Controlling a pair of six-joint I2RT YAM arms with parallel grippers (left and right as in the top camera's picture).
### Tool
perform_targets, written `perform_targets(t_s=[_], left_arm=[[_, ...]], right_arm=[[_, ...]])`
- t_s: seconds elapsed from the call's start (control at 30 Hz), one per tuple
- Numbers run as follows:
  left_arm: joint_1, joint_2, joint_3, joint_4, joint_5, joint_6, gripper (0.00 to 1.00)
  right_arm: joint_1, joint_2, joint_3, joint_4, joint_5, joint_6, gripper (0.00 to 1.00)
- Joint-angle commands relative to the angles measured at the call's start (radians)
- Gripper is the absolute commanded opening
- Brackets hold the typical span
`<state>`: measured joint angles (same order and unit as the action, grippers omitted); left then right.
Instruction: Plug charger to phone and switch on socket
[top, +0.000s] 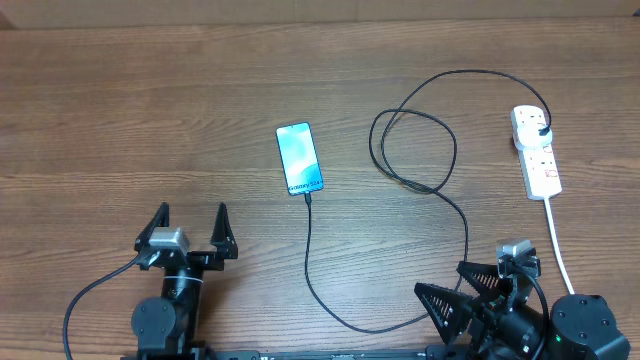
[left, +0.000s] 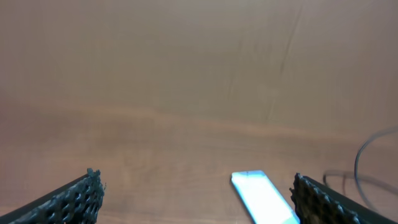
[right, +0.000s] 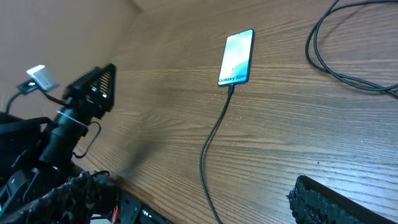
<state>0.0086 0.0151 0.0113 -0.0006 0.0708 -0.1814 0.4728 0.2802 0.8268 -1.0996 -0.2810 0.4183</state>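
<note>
The switches on the socket (top: 537, 150) are too small to read from overhead, so whether it is on cannot be told. The socket lies at the table's (top: 120, 120) far right, and neither wrist view shows it. The charger's (top: 440, 190) white plug sits in the outlet at the socket's far end; the cable loops to the left of the socket, then runs toward the near edge and back up to the phone (top: 299, 158).

The phone lies flat near the middle, screen lit. The right wrist view shows what overhead only hints at: the connector tip meets the phone (right: 237, 57) at its near end, by the small text, with the charger (right: 214, 134) trailing toward the camera. The left wrist view catches only part of the phone (left: 264, 198), cut off at the bottom edge.

The left gripper (top: 188, 235) stands near the front edge, jaws spread wide and holding nothing. The right gripper (top: 465, 295) at the front right is likewise wide and bare, partly hidden by its own arm.
</note>
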Motion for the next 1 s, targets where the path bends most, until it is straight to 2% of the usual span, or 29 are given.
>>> perform_targets(t_s=[0.0,0.97], left_arm=[[0.002,-0.013,-0.007,-0.068,0.000,-0.010,1.00],[0.002,-0.011,-0.007,-0.072,0.000,0.002,0.99]], right_arm=[[0.004,-0.003,-0.003,0.004,0.011,0.001,1.00],[0.004,-0.003,-0.003,0.004,0.011,0.001,1.00]])
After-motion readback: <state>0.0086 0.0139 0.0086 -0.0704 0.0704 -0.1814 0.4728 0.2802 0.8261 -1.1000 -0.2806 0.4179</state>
